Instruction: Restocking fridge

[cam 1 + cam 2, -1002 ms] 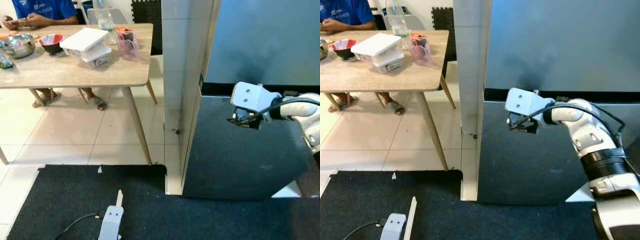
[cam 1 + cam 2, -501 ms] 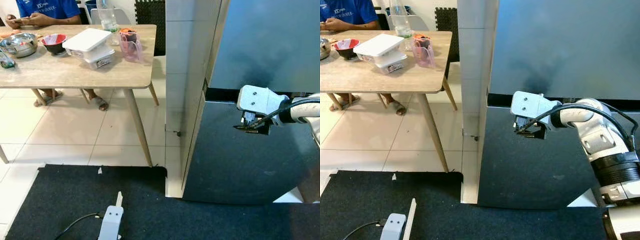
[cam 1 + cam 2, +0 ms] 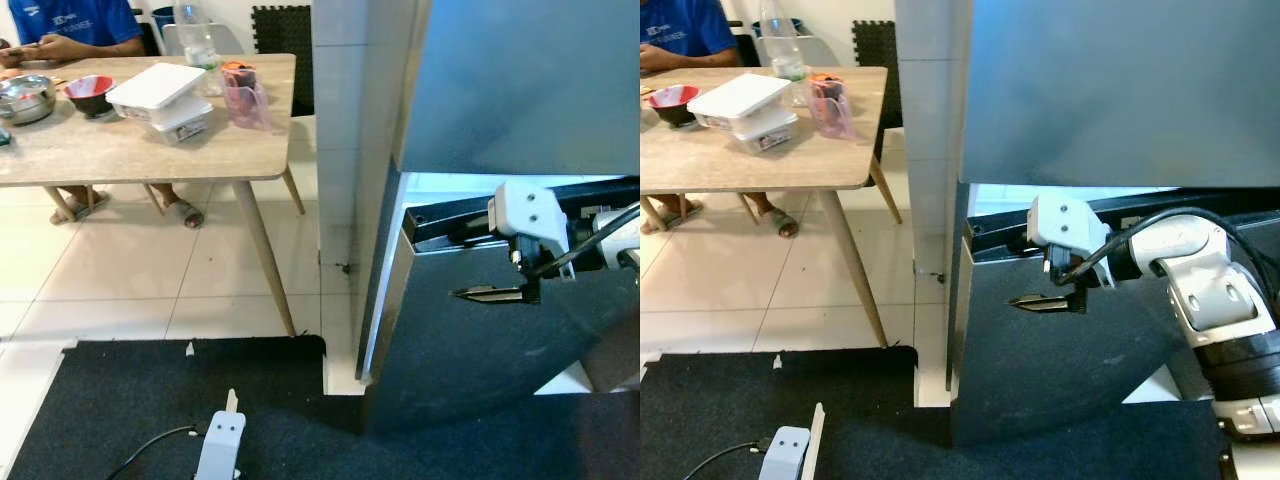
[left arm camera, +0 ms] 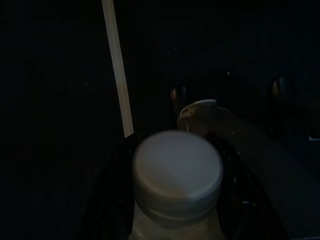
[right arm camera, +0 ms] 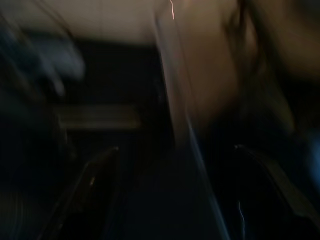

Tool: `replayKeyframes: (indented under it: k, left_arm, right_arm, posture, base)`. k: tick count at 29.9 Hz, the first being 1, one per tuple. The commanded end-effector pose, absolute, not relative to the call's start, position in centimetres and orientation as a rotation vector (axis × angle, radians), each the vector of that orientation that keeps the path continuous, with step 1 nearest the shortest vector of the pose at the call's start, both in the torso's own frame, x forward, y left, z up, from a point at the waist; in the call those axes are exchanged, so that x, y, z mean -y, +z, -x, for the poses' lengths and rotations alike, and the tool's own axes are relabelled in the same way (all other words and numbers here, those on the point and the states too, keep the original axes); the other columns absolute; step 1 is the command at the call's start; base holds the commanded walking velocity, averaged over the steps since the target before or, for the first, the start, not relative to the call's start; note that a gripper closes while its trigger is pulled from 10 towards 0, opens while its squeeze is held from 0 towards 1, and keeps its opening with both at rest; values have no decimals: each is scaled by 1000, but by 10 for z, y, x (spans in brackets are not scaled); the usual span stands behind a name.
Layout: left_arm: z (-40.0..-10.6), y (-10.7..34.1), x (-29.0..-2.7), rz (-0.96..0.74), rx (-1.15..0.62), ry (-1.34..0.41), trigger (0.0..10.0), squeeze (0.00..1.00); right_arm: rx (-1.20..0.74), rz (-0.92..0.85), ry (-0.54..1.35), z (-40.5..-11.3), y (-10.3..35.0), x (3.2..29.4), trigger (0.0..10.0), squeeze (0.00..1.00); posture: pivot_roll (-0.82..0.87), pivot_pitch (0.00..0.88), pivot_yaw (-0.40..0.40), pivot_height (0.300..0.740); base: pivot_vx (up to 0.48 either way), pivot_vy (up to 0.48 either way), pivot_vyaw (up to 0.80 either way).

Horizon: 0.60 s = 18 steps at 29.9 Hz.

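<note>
With lower fridge door cracked open, right gripper looks open at its top edge, while left gripper is grasping a white-capped bottle for stocking.

The right arm is made of silver-white rounded shells, with a black ring band at one joint. A black cable loops over it to a white boxy wrist block. The right gripper has thin black fingers.
</note>
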<state>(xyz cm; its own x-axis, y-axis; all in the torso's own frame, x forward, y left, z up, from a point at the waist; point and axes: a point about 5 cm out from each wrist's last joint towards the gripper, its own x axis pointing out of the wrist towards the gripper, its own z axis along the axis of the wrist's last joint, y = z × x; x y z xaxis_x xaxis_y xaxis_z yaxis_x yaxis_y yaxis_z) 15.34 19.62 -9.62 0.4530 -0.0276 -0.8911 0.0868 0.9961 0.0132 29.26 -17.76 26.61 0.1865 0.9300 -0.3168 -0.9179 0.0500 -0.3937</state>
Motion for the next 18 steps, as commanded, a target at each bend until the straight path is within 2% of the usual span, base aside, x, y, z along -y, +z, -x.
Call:
replayKeyframes:
  k: [1, 2, 5, 10, 11, 14, 18]
  left_arm:
    - [-148, -99, -192, -45, -1119, -79, 10000, 0]
    - [-148, -99, -192, -45, -1118, -79, 10000, 0]
    - [-149, -99, -192, -45, -1117, -80, 10000, 0]
    - [-149, -99, -192, -44, -1117, -80, 10000, 0]
    - [-149, -99, -191, -44, -1117, -80, 10000, 0]
    - [-149, -99, -191, -44, -1118, -81, 10000, 0]
    - [-148, -99, -191, -45, -1119, -81, 10000, 0]
  right_arm:
    - [202, 460, 1495, -280, 295, 170, 10000, 0]
    - [285, 390, 1526, -274, 305, 167, 10000, 0]
    - [378, 292, 1553, -268, 313, 166, 10000, 0]
    - [428, 214, 1551, -267, 316, 169, 10000, 0]
    - [453, 154, 1507, -270, 315, 176, 10000, 0]
    - [434, 66, 1437, -276, 304, 185, 10000, 0]
    - [392, 23, 1440, -275, 291, 185, 10000, 0]
  posture:
    - [-73, 56, 3, 740]
    - [-73, 56, 3, 740]
    - [-70, 57, 3, 740]
    - [-69, 57, 3, 740]
    - [-69, 55, 3, 740]
    - [-70, 56, 3, 740]
    - [-72, 57, 4, 740]
  base:
    - [0, 0, 0]
    - [0, 0, 0]
    - [0, 0, 0]
    - [0, 0, 0]
    - [0, 0, 0]
    - [0, 0, 0]
    - [0, 0, 0]
